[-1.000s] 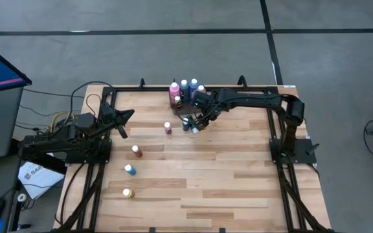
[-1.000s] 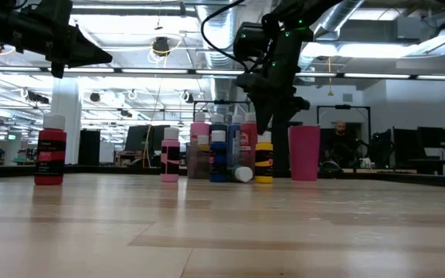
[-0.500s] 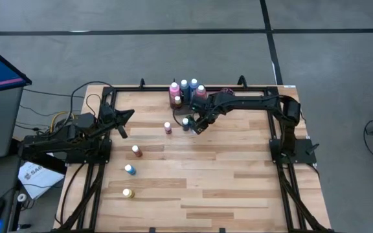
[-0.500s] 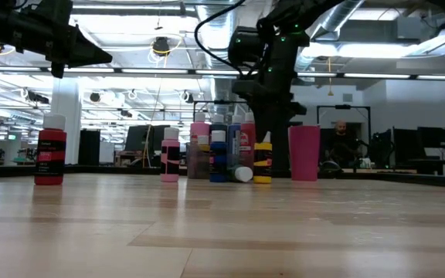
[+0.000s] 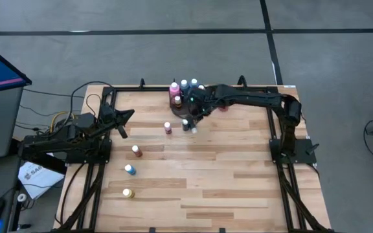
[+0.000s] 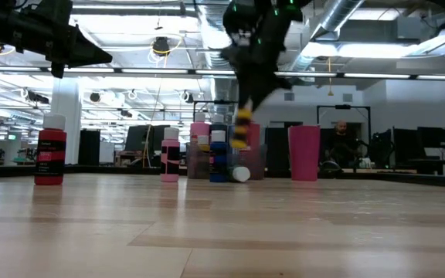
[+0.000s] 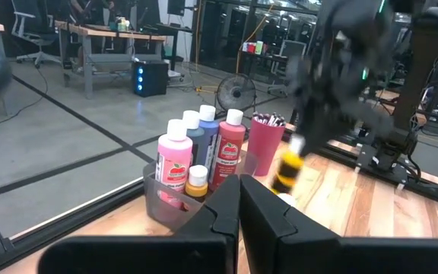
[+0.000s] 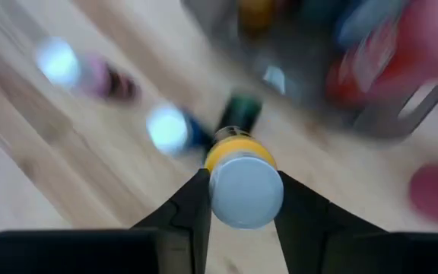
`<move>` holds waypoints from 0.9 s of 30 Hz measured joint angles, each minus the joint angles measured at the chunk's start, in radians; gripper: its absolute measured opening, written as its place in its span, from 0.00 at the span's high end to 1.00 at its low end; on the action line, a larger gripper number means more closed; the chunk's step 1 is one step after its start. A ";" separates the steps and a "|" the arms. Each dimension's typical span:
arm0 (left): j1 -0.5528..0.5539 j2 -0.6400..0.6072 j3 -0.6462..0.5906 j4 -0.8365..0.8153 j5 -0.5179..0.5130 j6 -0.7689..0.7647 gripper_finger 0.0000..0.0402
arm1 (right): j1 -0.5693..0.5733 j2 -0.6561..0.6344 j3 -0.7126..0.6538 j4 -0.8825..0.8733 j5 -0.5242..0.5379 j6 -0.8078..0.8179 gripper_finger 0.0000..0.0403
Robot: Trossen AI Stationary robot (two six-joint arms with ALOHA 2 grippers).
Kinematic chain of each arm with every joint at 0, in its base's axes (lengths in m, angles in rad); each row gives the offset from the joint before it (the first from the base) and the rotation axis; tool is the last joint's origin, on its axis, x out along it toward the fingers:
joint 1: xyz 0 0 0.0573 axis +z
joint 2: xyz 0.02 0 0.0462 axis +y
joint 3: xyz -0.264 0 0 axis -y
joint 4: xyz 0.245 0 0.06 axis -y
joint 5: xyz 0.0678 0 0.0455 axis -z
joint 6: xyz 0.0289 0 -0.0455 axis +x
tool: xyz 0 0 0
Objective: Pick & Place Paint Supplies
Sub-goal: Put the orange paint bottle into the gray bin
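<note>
The right gripper (image 6: 242,116) is clamped on a yellow paint bottle (image 6: 242,128) by its pale cap, and the bottle hangs in the air, clear of the wood, above the near side of the grey tray (image 7: 166,204) at the table's far edge. In the right wrist view the cap (image 8: 245,190) sits tight between the two dark fingers, with the yellow body below it. The tray holds upright bottles: a pink bottle (image 7: 175,161), a blue one (image 7: 201,138), a red one (image 7: 230,149) and a small orange-yellow one (image 7: 197,183); a red cup (image 7: 265,143) with brushes (image 7: 268,119) stands just beside it. On the wood near the tray a dark blue bottle (image 5: 186,124) and a small pink bottle (image 5: 168,128) stand close under the arm. Farther toward the front, a red bottle (image 5: 136,151), a light blue bottle (image 5: 129,169) and a yellow bottle on the table (image 5: 127,193) stand well apart in a loose line, leaving the middle and right of the table (image 5: 238,175) as bare planks. The left gripper (image 5: 125,116) waits closed over the table's left edge, well away from the tray.
</note>
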 joint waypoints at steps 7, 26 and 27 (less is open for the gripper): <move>0.000 0.000 0.000 0.000 0.000 0.000 0.99 | -0.017 -0.002 0.150 -0.005 0.136 -0.018 0.73; 0.000 0.011 0.000 0.000 0.000 -0.007 0.99 | -0.047 0.213 0.208 0.159 0.137 -0.057 0.73; 0.000 0.011 0.000 0.000 0.000 -0.007 0.99 | -0.047 0.227 0.212 0.156 0.135 -0.057 0.73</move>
